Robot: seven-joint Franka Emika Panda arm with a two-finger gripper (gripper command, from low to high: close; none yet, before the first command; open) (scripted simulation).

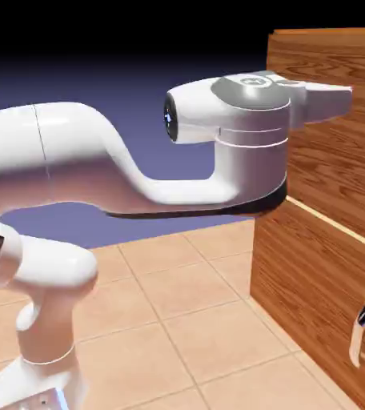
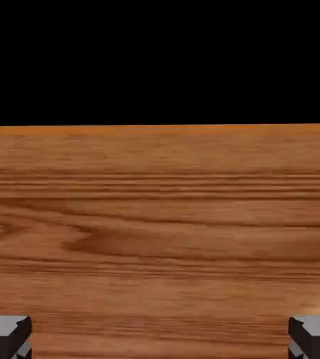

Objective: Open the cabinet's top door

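The cabinet [image 1: 322, 264] of reddish-brown wood grain stands at the exterior view's right. Its top door [image 1: 342, 152] is the upper panel, shut flush above a pale seam. My gripper [image 1: 344, 96] points at the upper part of this door, close to its surface. In the hand view the top door's wood [image 2: 160, 224] fills the lower part, with its upper edge under blackness. My two grey fingertips [image 2: 5, 336] sit far apart at the bottom corners, so the gripper [image 2: 160, 342] is open with nothing between them. The top door's handle is not in the hand view.
The shorter lower panel [image 1: 314, 288] carries a curved silver handle [image 1: 360, 335] with a dark tip. A tan tiled floor [image 1: 178, 320] spreads in front of the cabinet. The white arm [image 1: 98, 160] spans the picture from the lower left.
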